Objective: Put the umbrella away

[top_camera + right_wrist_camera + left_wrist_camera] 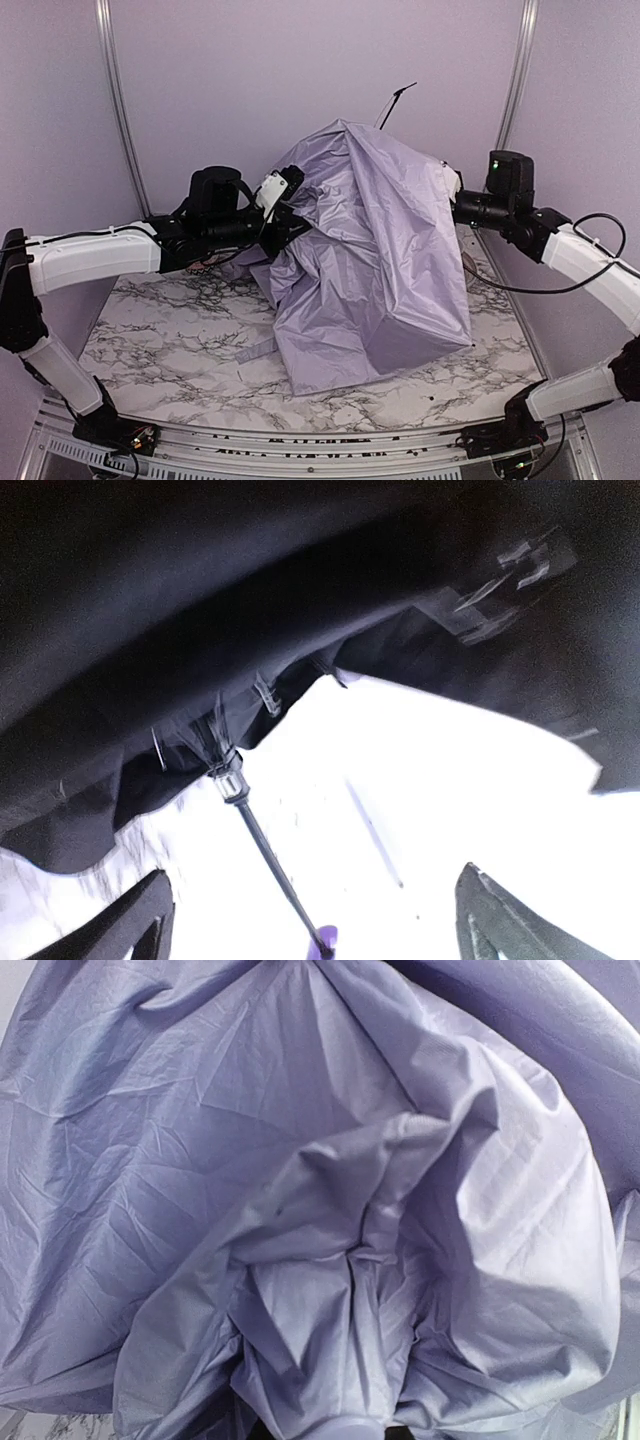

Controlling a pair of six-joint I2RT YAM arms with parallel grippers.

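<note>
The umbrella [375,250] stands half collapsed in the middle of the marble table, its pale lavender fabric draped down to the tabletop. My left gripper [287,192] presses into its upper left side. In the left wrist view the lavender fabric [300,1190] fills the frame and its folds bunch toward the jaws, which are hidden. My right gripper [456,193] reaches under the canopy's right edge. In the right wrist view it [320,925] is open wide, with the black lining [200,600] above. The thin black shaft [265,850] and lavender handle [326,942] lie between its fingers, untouched.
A thin black rib [397,100] sticks up behind the canopy. A pale strap [256,350] lies on the marble table [170,340] left of the fabric. Lavender walls with metal posts [118,100] close in the back and sides.
</note>
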